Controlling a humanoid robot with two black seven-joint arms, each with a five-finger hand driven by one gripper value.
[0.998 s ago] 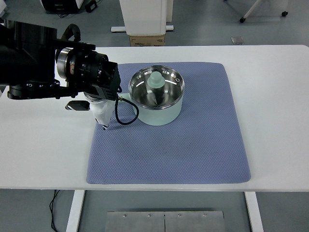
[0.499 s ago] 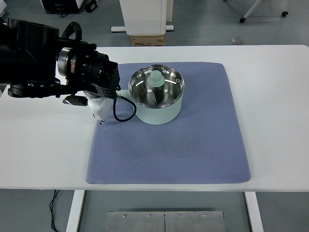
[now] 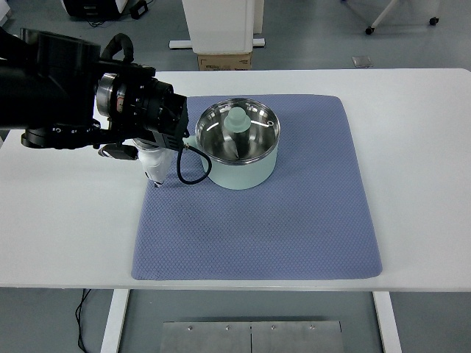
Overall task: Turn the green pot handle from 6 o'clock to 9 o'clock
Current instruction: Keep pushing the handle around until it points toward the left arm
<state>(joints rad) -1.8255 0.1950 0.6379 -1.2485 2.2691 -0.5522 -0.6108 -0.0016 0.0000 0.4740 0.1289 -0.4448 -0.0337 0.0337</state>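
While the left robot hand point(image 3: 156, 163) hid its grip, the pot point(image 3: 239, 145), seemingly light, rigid and slick-sided, offered its left-pointing handle point(image 3: 188, 141).

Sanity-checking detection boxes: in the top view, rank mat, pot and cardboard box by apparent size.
1. Blue mat, by far the largest.
2. Green pot.
3. Cardboard box, smallest as seen; it sits on the floor behind the table, partly hidden, so its true size is unsure.

A white tabletop point(image 3: 419, 147) spans the view, seen from above. A blue-grey quilted mat point(image 3: 294, 220) lies flat on its middle, reaching near the front edge. The pale green pot point(image 3: 239, 147) stands on the mat's far part.
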